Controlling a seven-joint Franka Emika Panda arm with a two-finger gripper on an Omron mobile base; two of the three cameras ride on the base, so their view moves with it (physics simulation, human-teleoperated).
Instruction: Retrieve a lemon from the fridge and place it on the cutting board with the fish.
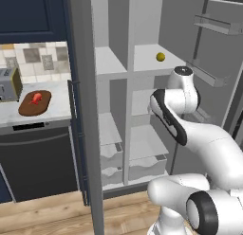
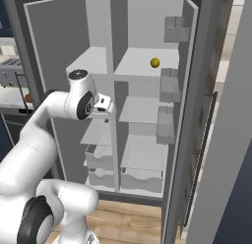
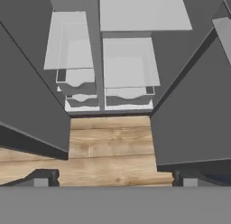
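Observation:
The fridge stands with both doors swung wide. A small yellow lemon lies on the right half of its upper shelf, about midway to the front. On the counter to the left of the fridge, the oval brown cutting board carries the red-orange fish. My arm is raised in front of the fridge's middle shelves, below and in front of the lemon. My gripper is open and empty. It looks down at the bottom drawers and the wooden floor.
The left fridge door stands between my arm and the counter. The right door carries grey racks. A toaster sits left of the board. A dark dishwasher stands below the counter.

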